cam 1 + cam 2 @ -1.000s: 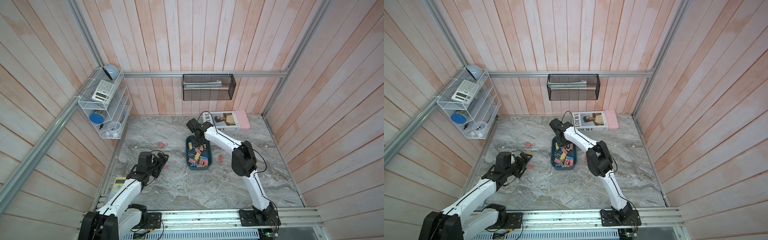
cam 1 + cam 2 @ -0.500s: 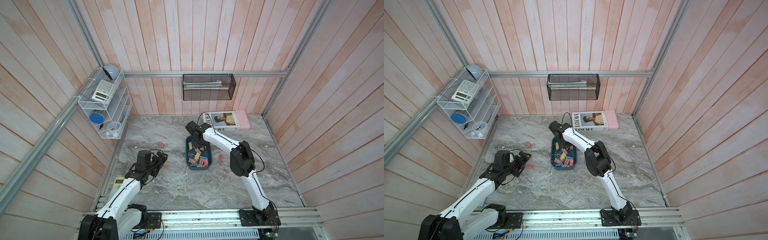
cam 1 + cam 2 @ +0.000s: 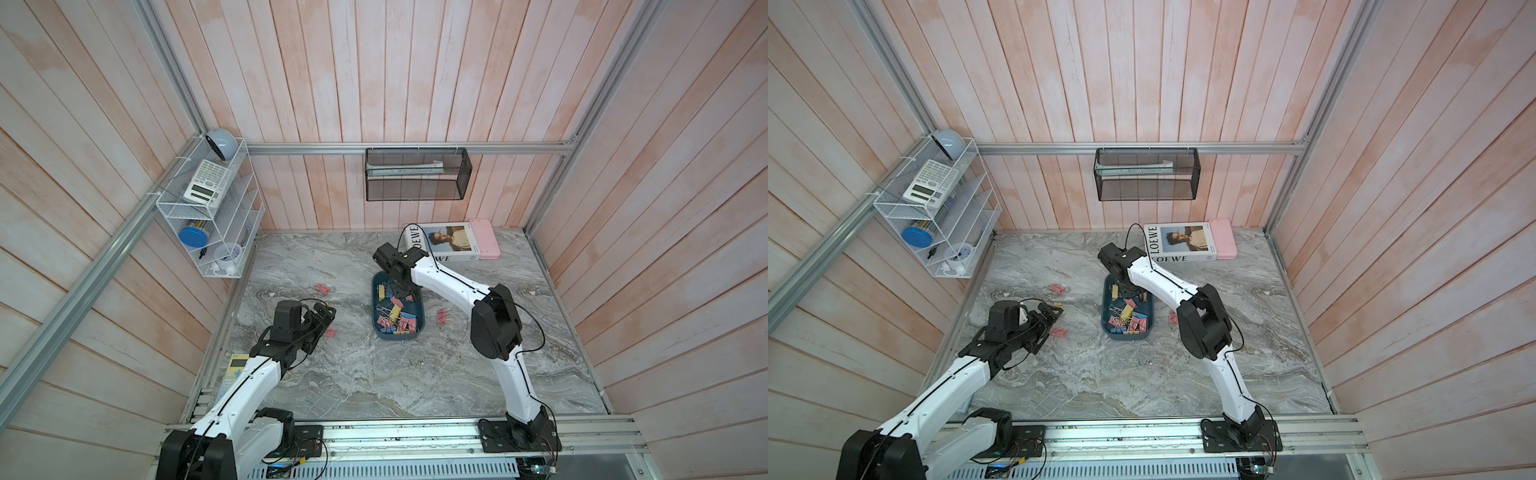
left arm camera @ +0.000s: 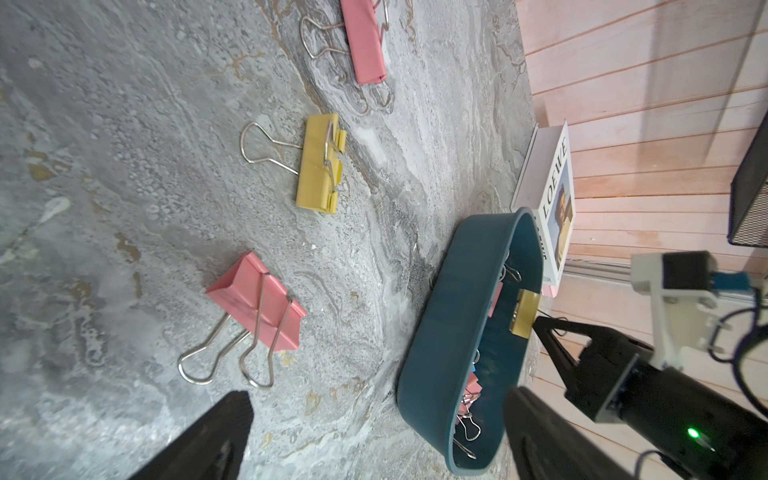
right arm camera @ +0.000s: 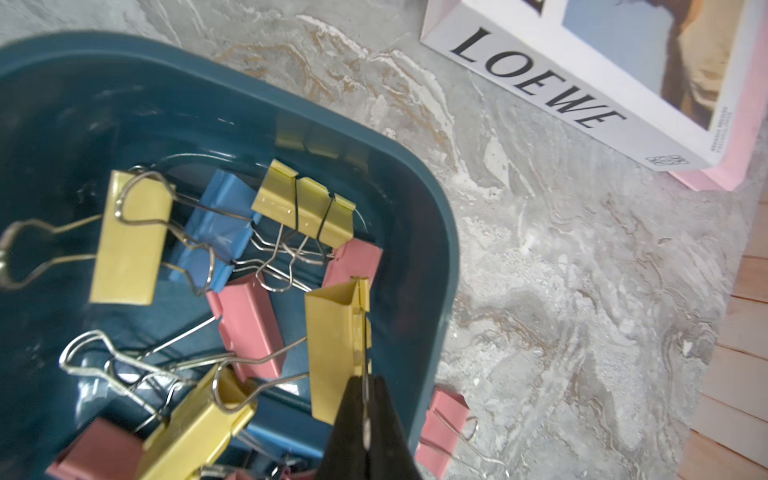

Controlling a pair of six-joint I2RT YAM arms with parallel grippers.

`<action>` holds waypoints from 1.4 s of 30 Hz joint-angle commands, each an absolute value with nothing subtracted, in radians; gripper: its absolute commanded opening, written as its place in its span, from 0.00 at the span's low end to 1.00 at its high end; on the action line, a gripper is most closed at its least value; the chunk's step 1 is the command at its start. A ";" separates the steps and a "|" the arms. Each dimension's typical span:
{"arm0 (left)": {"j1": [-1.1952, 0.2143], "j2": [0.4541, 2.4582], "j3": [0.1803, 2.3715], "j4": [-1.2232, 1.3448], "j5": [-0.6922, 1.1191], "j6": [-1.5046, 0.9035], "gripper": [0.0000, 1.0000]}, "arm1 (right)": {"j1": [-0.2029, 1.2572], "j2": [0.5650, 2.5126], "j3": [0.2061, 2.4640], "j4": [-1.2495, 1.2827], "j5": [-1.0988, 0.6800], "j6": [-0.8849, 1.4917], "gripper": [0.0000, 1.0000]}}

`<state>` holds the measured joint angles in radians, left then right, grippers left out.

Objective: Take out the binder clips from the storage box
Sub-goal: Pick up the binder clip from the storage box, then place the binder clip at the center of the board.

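From above, in both top views, the storage box (image 3: 398,338) sits mid-surface (image 3: 374,386), heaped with binder clips (image 3: 395,320). Four lie outside it: three pink, one yellow. My left hand (image 3: 323,314) hovers beside two of them.

Left wrist view: that hand is spread wide and empty over three freed clips, two pink and one yellow.

Right wrist view: my right hand (image 5: 365,388) is pinched tight on the wire handle of a yellow clip (image 5: 336,349), held up beside the box rim. I count at least eight more inside. Early going, I'd say: most are left.
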<state>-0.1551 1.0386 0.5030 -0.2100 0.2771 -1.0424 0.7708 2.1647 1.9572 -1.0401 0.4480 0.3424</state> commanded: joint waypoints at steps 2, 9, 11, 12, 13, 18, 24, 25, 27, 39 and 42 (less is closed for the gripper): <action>-0.149 1.100 0.572 -0.161 0.297 -1.008 1.00 | 0.778 2.027 1.881 -1.045 0.564 0.373 0.00; -0.150 1.166 0.642 -0.152 0.304 -0.984 1.00 | 0.754 1.870 1.677 -0.979 0.716 0.407 0.00; -0.149 1.189 0.659 -0.155 0.305 -0.983 1.00 | 0.723 1.843 1.625 -0.965 0.706 0.419 0.00; -0.149 1.197 0.667 -0.159 0.305 -0.982 1.00 | 0.708 1.839 1.607 -0.961 0.696 0.423 0.00; -0.149 1.207 0.678 -0.170 0.303 -0.979 1.00 | 0.692 1.836 1.590 -0.956 0.688 0.426 0.00; -0.147 1.226 0.733 -0.304 0.203 -0.965 1.00 | 0.636 1.876 1.532 -0.918 0.637 0.416 0.00; -0.144 1.170 0.726 -0.342 0.134 -0.936 1.00 | 0.608 1.976 1.531 -0.879 0.605 0.398 0.00; -0.141 1.173 0.734 -0.360 0.136 -0.937 1.00 | 0.608 1.994 1.536 -0.872 0.598 0.399 0.00; -0.140 1.171 0.735 -0.360 0.144 -0.935 1.00 | 0.607 2.026 1.544 -0.859 0.588 0.399 0.00; -0.145 1.175 0.742 -0.325 0.248 -0.919 1.00 | 0.604 2.111 1.619 -0.886 0.581 0.413 0.31; -0.174 1.206 0.771 -0.322 0.258 -0.906 0.99 | 0.604 2.046 1.591 -0.869 0.564 0.416 0.38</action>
